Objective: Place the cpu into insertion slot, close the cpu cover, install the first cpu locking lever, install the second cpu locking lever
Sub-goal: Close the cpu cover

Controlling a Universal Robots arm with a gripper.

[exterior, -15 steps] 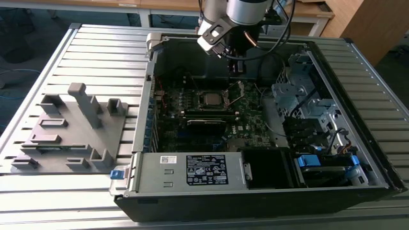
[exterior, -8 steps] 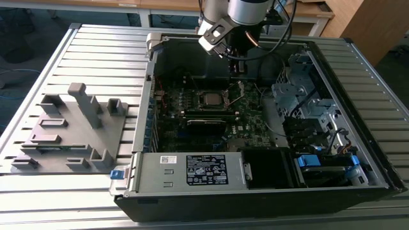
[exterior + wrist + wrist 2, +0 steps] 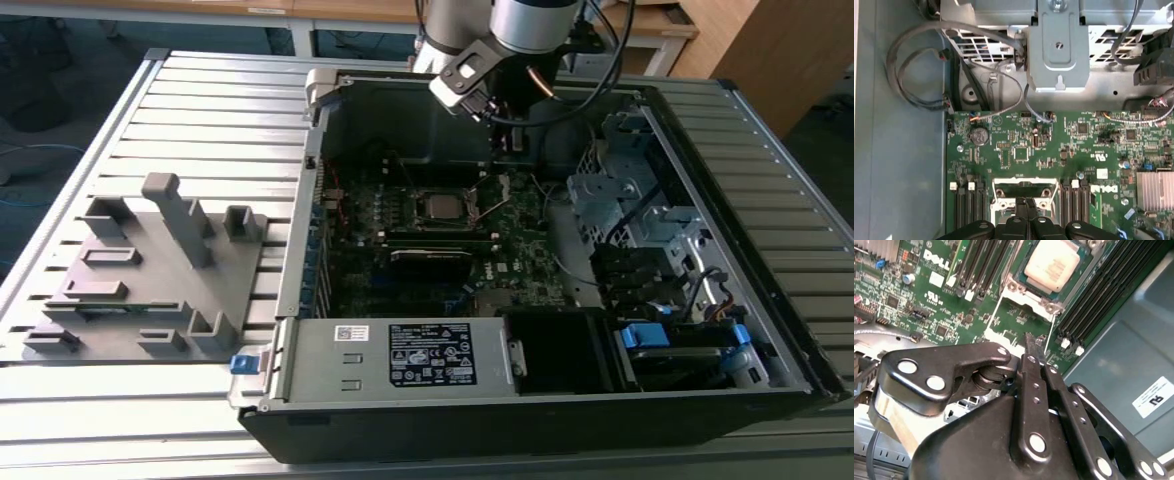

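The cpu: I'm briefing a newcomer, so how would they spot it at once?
Find the open computer case, then its green circuit board. Near the board's middle sits the cpu, a flat silvery square, unlike the long black memory slots beside it.

Lab, slatted bench [image 3: 134, 420] (open computer case [image 3: 534, 425])

The case [image 3: 534, 425] stands open above the insertion slot [image 3: 441, 206]; the drive cage [image 3: 627, 195] crowds at 3 o'clock, the power supply [image 3: 400, 355] at 6 o'clock.
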